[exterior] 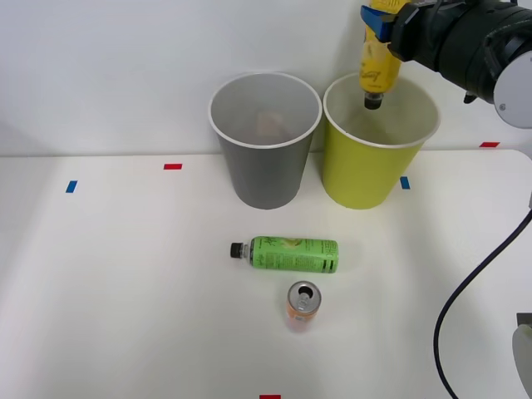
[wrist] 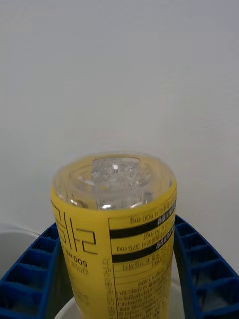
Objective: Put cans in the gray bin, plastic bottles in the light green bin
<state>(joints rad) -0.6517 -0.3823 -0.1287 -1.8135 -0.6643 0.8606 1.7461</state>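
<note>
My right gripper (exterior: 378, 25) is opening on the yellow-wrapped plastic bottle (exterior: 376, 71), holding it cap down above the opening of the light green bin (exterior: 366, 179). In the right wrist view the yellow bottle (wrist: 119, 239) stands base up between my blue ribbed fingers (wrist: 30, 271). The gray bin (exterior: 264, 179) stands just left of the green one. A green-wrapped plastic bottle (exterior: 291, 254) lies on its side in front of the bins, black cap pointing left. The orange can (exterior: 302, 305) stands upright just in front of it, opened top showing.
Both bins stand at the back of the white table (exterior: 125, 283), against a pale wall. Small red (exterior: 172, 166) and blue (exterior: 71, 186) tape marks dot the table. A black cable (exterior: 465, 291) hangs at the right.
</note>
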